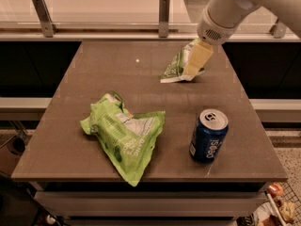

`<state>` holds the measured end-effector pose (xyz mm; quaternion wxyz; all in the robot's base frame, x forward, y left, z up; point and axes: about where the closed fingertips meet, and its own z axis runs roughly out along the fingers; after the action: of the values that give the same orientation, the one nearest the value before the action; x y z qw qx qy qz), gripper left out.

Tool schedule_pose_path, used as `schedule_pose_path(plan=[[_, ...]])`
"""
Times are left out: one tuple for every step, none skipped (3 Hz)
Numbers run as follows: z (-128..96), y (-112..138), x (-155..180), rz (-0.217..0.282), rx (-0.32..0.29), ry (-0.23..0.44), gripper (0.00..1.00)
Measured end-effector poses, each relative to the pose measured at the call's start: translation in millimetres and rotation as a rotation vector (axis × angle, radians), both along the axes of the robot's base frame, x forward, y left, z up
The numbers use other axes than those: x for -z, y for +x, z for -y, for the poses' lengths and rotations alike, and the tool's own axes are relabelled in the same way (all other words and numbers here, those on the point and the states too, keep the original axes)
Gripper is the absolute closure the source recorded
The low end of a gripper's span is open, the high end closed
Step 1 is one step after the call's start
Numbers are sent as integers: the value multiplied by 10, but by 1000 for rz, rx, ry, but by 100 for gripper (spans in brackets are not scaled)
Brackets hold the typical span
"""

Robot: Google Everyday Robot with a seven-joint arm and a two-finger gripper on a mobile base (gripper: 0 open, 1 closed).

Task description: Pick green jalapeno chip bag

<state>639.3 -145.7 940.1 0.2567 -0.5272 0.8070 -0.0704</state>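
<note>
One dark-green chip bag (173, 68), white-edged; jaws overlap right side.

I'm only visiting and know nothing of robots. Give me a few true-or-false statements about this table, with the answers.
1. The blue can stands upright near the front right of the table. True.
2. The big lime-green bag lies to the left of the can. True.
3. The tool hangs over the big lime-green bag. False: it is at the small green jalapeno chip bag, on the table's far side.
4. The can touches the big lime-green bag. False: they lie apart.
</note>
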Motion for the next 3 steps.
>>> schedule_pose_path(plan=[[-174, 341, 137, -10, -4, -36, 0], [-216, 623, 306, -29, 9, -52, 0], [-145, 875, 480, -62, 19, -44, 0]])
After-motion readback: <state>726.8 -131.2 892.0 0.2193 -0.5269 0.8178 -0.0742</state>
